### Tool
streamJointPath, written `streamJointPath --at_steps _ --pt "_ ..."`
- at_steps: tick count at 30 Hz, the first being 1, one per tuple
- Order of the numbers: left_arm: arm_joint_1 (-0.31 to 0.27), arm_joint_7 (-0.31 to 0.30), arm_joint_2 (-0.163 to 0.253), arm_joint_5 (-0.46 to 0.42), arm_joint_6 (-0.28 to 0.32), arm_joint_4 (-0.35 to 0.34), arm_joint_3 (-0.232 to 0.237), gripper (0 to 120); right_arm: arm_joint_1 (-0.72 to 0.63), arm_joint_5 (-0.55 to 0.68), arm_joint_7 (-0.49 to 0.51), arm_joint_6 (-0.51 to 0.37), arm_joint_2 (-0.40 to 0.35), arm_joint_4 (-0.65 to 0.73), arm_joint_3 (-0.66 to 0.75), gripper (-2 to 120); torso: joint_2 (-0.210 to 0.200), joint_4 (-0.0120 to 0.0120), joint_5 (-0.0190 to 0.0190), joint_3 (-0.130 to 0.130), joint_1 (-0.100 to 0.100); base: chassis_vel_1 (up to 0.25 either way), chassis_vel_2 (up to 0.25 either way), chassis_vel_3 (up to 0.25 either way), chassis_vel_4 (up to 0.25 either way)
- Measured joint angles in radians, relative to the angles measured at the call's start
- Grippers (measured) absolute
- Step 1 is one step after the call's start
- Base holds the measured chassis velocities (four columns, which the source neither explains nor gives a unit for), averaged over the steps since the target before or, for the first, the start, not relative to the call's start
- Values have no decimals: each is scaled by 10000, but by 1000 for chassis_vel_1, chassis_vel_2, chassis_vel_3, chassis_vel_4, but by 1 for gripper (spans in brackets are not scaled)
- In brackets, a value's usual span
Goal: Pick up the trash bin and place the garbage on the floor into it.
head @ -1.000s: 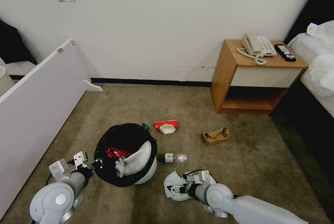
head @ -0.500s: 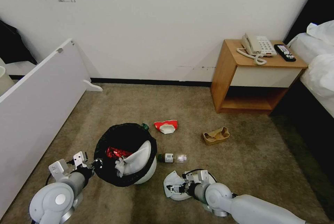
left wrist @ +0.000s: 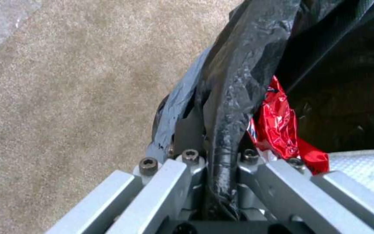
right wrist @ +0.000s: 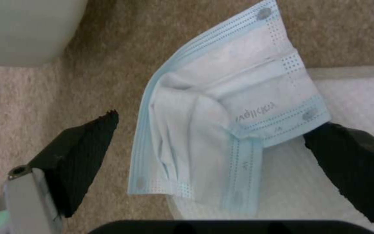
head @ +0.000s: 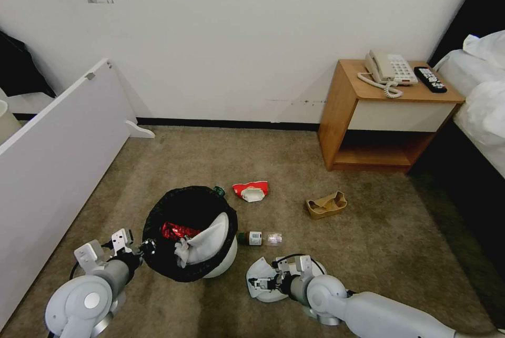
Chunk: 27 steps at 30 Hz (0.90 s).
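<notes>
The trash bin (head: 221,262), white with a black bag over its rim, stands on the floor (head: 379,254) near me. Inside it lie a red wrapper (left wrist: 278,126) and a white slipper (head: 210,241). My left gripper (head: 145,247) is shut on the bag-covered rim (left wrist: 234,84) at the bin's left side. To the bin's right, my right gripper (head: 259,285) hangs open just above a white slipper (right wrist: 347,97). A pale blue face mask (right wrist: 221,130) lies on that slipper, between the two black fingers (right wrist: 83,156). Other garbage lies farther out: a clear bottle (head: 260,238), a red-and-white wrapper (head: 251,191), a brown paper bag (head: 326,204).
A white board (head: 58,138) leans along the left. A wooden nightstand (head: 342,112) with a phone (head: 390,68) and a remote (head: 430,79) stands at the back right, beside a bed (head: 484,96). Open carpet lies between the litter and the wall.
My right arm has edged slightly left over the slipper and mask. The left gripper and the bin have stayed where they were.
</notes>
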Motion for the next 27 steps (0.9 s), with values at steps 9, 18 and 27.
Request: streamJointPath --at_steps 9,18,27 --pt "-35 19 0 -1 0 31 38 1 112 -31 -26 35 12 20 -83 85 0 1 2 0 0 0 0 0 0" --pt "-54 24 0 -1 -2 47 46 1 126 -46 -73 79 23 12 -81 55 0 1 3 0 0 0 0 0 0" --pt "-93 24 27 -22 -6 65 42 1 64 -33 -3 90 68 -4 -64 25 1 -1 1 0 0 0 0 0 0"
